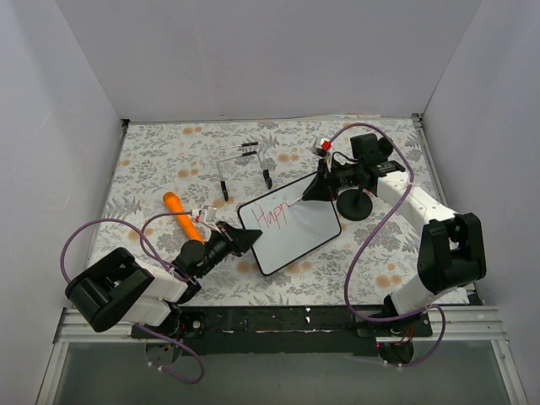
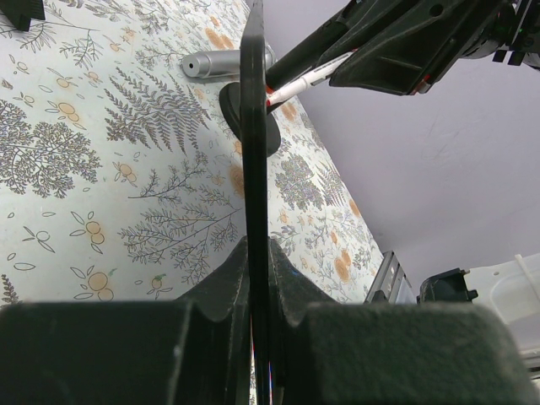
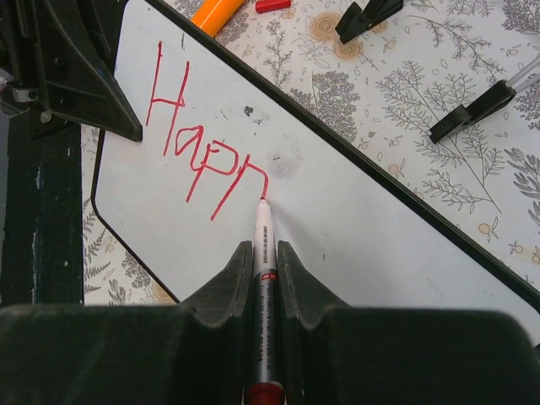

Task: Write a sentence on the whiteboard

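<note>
Whiteboard (image 1: 304,232): left pincer (image 2: 256,246) pinches its edge; may slip under pen pressure.
Marker (image 3: 263,221): right pincer (image 3: 264,250) pinches it; strokes may wobble.

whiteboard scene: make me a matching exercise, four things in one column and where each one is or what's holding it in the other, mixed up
Things
1. whiteboard
2. marker
3. orange tube
4. wire stand

Places and states
a. lying loose on the tablecloth, left of the board
b. held in the right gripper, tip on the white surface
c. standing beyond the board's far edge, holding nothing
d. clamped by its edge in the left gripper

Pairs: 1-d, 2-b, 3-a, 4-c
</note>
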Available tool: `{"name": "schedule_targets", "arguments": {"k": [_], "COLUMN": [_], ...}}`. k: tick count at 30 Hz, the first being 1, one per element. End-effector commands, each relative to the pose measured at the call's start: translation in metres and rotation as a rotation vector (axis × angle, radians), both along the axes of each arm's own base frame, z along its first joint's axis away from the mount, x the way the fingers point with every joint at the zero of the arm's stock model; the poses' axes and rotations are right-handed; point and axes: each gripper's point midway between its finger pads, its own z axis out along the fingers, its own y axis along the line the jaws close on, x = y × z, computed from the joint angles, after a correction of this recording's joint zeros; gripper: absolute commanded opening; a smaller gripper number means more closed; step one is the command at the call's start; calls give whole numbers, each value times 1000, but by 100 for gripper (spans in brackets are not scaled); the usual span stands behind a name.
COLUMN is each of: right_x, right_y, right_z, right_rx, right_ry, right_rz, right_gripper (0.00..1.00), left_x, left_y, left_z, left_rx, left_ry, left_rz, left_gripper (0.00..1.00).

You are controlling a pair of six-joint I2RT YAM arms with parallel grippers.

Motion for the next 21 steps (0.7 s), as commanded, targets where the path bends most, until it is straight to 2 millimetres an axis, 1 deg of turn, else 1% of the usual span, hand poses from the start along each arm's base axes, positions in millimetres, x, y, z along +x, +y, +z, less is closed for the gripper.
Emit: {"name": "schedule_targets", "arguments": {"k": [1, 8, 16, 21], "right_x": [-6, -14, -15, -14], "right_y": [-1, 9, 19, 21], "right_z": [2, 1, 4, 21], "right_rx": [-2, 2, 10, 30], "right_ry": [-18, -6, -5, -34], "right_rz": [13, 45, 63, 72], "right_gripper": [1, 1, 1, 1], "left_x": [-4, -4, -5, -5], "left_y": [-2, -2, -2, -1], "left_z": [40, 40, 40, 40], "left_rx": [-84, -83, -82, -82], "left_ry": [-146, -147, -148, -150], "left_rz": [-19, -20, -21, -19], "left_gripper": [0, 0, 0, 0]}}
